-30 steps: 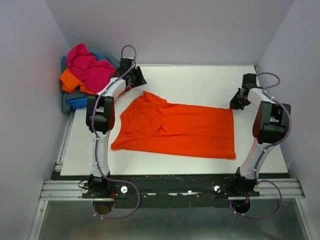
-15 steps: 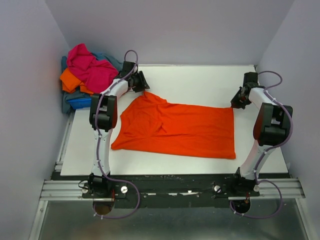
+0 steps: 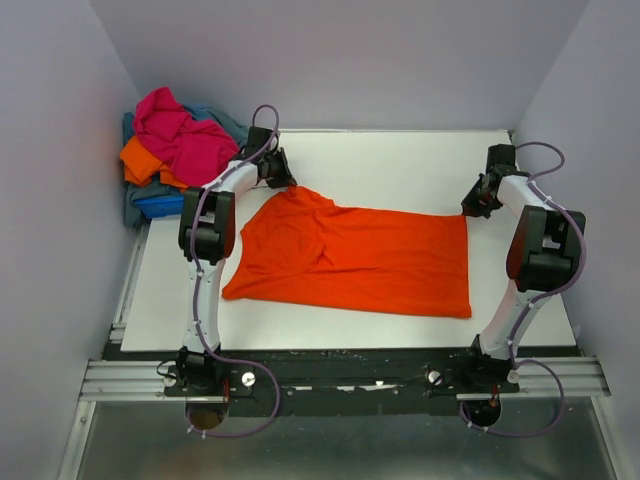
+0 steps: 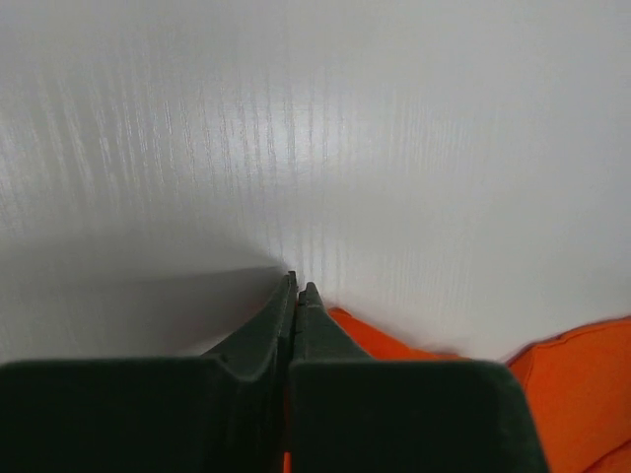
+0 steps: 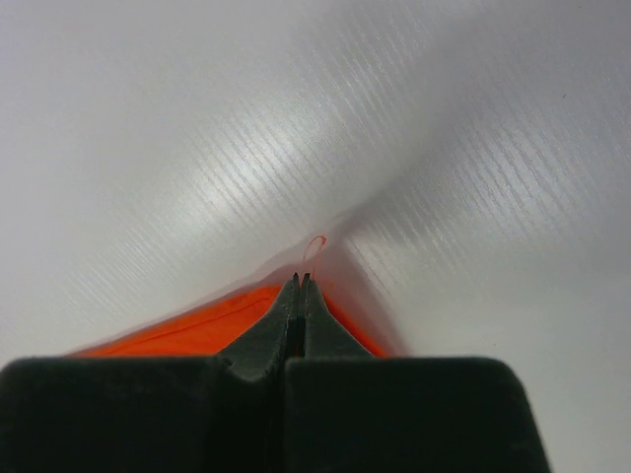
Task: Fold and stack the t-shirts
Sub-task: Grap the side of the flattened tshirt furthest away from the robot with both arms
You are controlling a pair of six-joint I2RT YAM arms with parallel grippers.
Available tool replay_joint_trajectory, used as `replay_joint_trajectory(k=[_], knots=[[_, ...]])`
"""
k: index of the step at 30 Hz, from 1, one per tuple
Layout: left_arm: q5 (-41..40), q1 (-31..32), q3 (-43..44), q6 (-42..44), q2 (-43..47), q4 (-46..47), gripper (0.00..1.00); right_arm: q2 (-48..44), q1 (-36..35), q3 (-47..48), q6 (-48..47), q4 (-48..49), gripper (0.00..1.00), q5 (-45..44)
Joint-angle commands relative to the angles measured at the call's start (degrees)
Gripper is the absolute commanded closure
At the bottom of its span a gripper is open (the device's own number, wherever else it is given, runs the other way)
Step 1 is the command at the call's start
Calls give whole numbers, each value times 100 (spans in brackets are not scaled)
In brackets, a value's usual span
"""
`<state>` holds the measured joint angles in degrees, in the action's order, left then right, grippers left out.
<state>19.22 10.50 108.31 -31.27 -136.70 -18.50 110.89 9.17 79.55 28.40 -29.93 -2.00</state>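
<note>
An orange t-shirt (image 3: 350, 260) lies spread flat across the white table (image 3: 400, 165), its hem to the right. My left gripper (image 3: 284, 181) is shut on the shirt's far left corner; in the left wrist view the fingertips (image 4: 298, 288) press together on the table, with orange fabric (image 4: 582, 384) beside and between them. My right gripper (image 3: 469, 209) is shut on the far right corner. In the right wrist view its closed tips (image 5: 302, 280) sit over the orange edge (image 5: 187, 330), a loose thread (image 5: 315, 246) curling just past them.
A heap of other t-shirts lies off the table's back left corner: magenta-pink (image 3: 180, 135) on top, orange (image 3: 140, 160), royal blue (image 3: 155, 205) and grey-blue (image 3: 131, 205) beneath. Lilac walls close in on three sides. A metal rail (image 3: 340, 378) carries both arm bases.
My left gripper came toward the shirt's far left corner and closed on it. The right gripper finished closing on the far right corner and stayed put.
</note>
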Motion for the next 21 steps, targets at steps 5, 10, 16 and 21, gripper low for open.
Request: replay_joint_trajectory(k=[5,10,16,21], knots=[[108,22,-582,121,574,768,100,-287,-12,140,-89,-276,99,-20],[-6,13,-1425,147,1268,1532,100,-480,-12,0,-72,-250,99,15],[-129,13,-2121,138,1857,2070,100,-674,-3,-159,-72,-224,99,86],[-191,13,-2586,156,2226,2271,100,-849,-12,-317,-80,-241,99,103]])
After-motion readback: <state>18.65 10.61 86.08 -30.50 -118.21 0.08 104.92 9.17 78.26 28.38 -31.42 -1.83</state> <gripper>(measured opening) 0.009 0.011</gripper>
